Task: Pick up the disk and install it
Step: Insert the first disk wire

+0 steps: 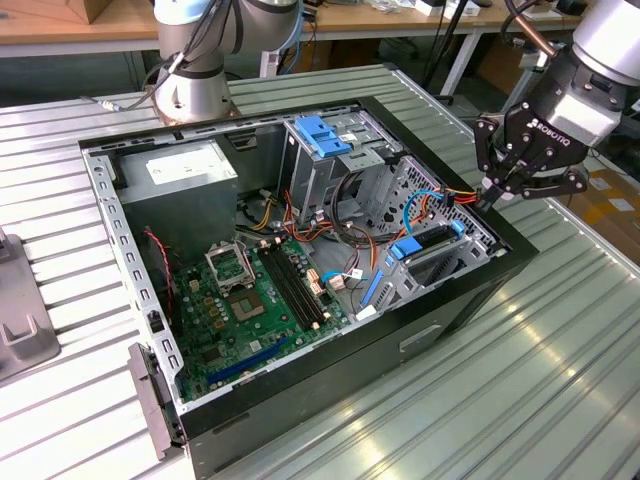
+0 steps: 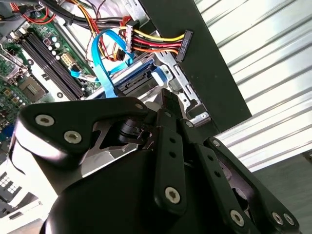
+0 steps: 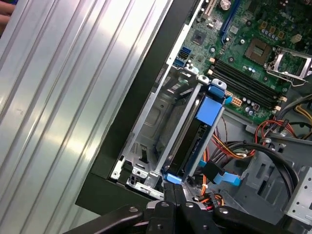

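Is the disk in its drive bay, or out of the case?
In: the disk sits between the metal bay walls at the corner of the computer case. Whether it is fully seated, cannot tell.

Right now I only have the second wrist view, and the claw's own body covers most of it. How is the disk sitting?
Observer: In the first wrist view the disk stands on edge in the metal bay beside the case wall.
Operator: And where is the claw?
Observer: The claw is at the disk's end nearest the case corner, by its blue tab; touching or not, I cannot tell.
Operator: Anything else blue nearby?
Observer: In the exterior view a blue bracket tops the tall cage deeper in the case, apart from the claw.
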